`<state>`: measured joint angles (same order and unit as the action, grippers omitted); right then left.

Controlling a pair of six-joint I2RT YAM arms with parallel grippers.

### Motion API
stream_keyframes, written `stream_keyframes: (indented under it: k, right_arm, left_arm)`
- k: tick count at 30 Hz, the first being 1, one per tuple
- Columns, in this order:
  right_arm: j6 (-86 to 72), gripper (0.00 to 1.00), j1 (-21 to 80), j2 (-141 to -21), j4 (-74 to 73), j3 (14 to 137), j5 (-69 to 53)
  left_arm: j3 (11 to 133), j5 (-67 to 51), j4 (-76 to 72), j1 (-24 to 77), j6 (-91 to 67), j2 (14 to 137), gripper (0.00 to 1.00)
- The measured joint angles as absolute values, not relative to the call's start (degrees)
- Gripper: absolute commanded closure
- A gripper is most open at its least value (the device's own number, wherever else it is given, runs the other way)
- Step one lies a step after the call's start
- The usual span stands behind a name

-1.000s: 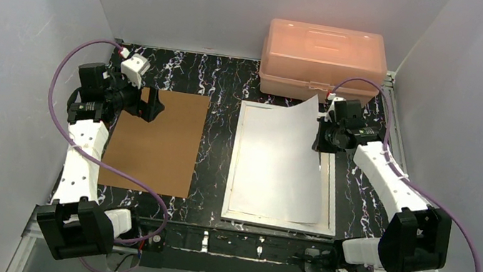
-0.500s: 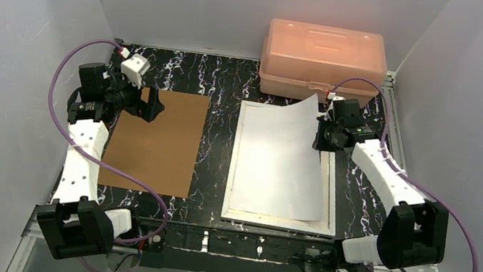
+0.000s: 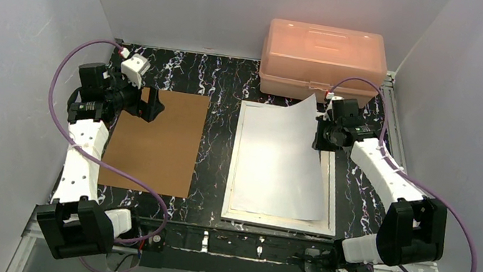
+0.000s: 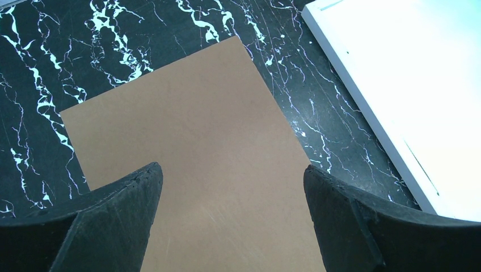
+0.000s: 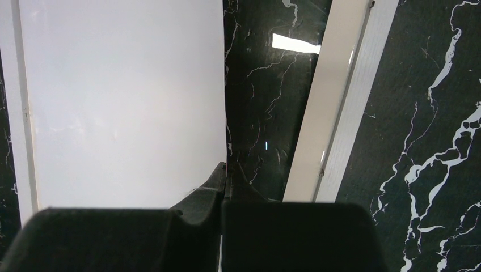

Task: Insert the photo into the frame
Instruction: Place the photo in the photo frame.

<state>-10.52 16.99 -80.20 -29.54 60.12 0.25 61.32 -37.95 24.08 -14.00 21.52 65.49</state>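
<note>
since the photo (image 3: 285, 161) has to lie flat inside the frame (image 3: 269, 220), the top view shows the right jaws pinched shut on its right edge near the far corner, presumably to steer the sheet. it rests white side up on the frame, skewed, its far corner lifted and poking past the far rim towards the pink box (image 3: 323, 51); the printed face is not visible. the left jaws hang wide apart, holding nothing, above the far part of the brown backing board (image 3: 157, 149), which lies on the dark marbled worktop (image 3: 225, 83) left of the frame and apart from it, likely meant to close the back. the box stands just behind the frame and crowds the raised corner

from the left wrist, the two wide fingers (image 4: 113, 221) straddle the bare board, with a frame corner at the right of view

from the right wrist, the shut jaws grip the photo's edge; between that edge and the frame's right rim a strip of clear pane (image 5: 261, 113) lies uncovered, so i judge the sheet needs squaring before it sits true
</note>
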Motion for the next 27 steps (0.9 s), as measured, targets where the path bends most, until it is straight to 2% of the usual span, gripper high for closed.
stream_keyframes:
  k: [5,10,25,27]
  right_arm:
    - [-10.2,0.98,17.0,-80.5,-29.4,60.1,0.6]
    - [-10.0,0.92,17.0,-80.6,-29.4,60.1,2.9]
    - [-10.2,0.48,17.0,-80.7,-28.9,58.3,5.8]
    - [-10.2,0.40,17.0,-80.7,-28.9,58.3,6.5]
  left_arm:
    - [61.3,-38.0,24.1,-13.8,21.5,65.6,0.08]
    - [61.3,-38.0,24.1,-13.8,21.5,66.1,0.08]
    - [61.3,-38.2,24.3,-13.7,21.6,66.2,0.08]
    - [61.3,-38.4,24.3,-13.8,21.6,66.2,0.07]
